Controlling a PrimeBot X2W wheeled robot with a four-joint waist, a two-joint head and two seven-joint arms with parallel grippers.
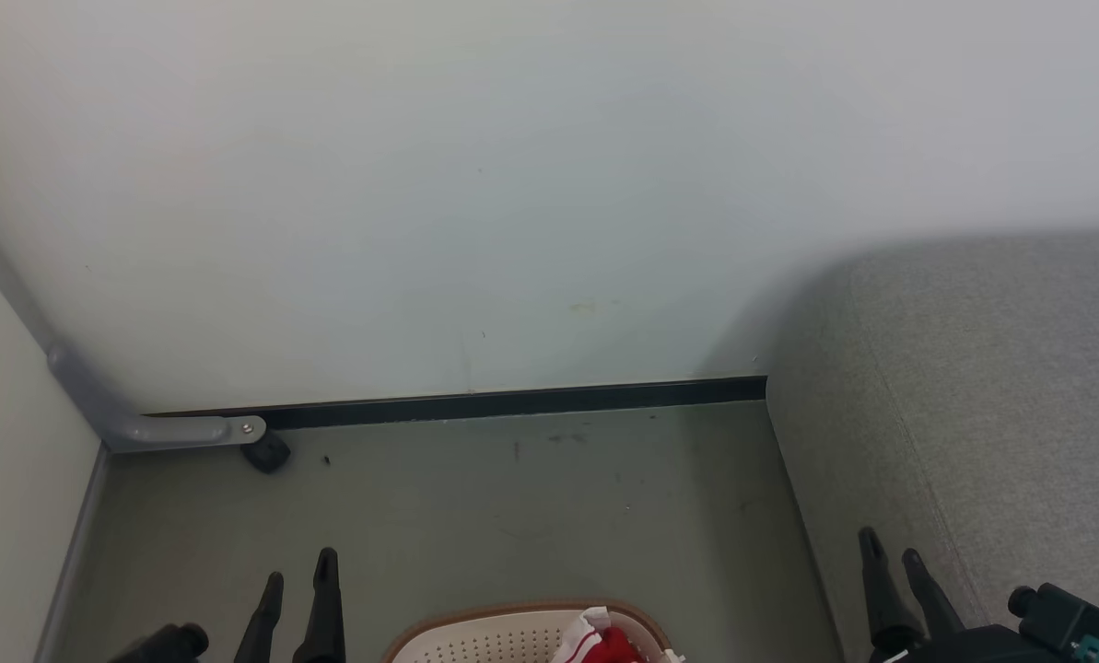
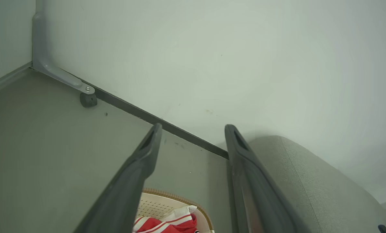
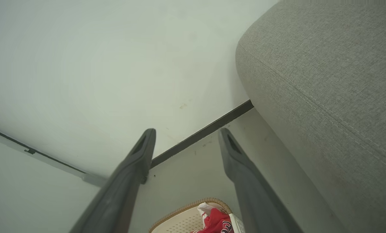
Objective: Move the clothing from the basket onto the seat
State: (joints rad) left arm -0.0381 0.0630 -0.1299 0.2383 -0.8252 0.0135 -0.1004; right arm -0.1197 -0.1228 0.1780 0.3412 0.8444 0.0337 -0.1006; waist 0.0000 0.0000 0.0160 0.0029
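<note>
The cream basket (image 1: 475,640) with its brown rim pokes in at the bottom middle of the head view, on the floor. Red clothing (image 1: 604,646) with white stripes lies bunched at its right end. The grey seat (image 1: 991,405) rises at the right. My left gripper (image 1: 300,571) stands open to the basket's left, holding nothing. To the basket's right, my right gripper (image 1: 890,543) is open in front of the seat's side. The left wrist view has the basket (image 2: 157,204), clothing (image 2: 167,223) and seat (image 2: 309,181) between and beyond its own open left gripper (image 2: 193,129). Basket (image 3: 180,220), clothing (image 3: 215,220) and seat (image 3: 325,74) also lie beyond the open right gripper (image 3: 186,134) in its wrist view.
A pale wall (image 1: 475,184) with a dark skirting strip closes the far side. At the left corner a grey bracket (image 1: 153,428) ends in a black foot (image 1: 268,453). Green-grey floor (image 1: 512,497) lies between wall, basket and seat.
</note>
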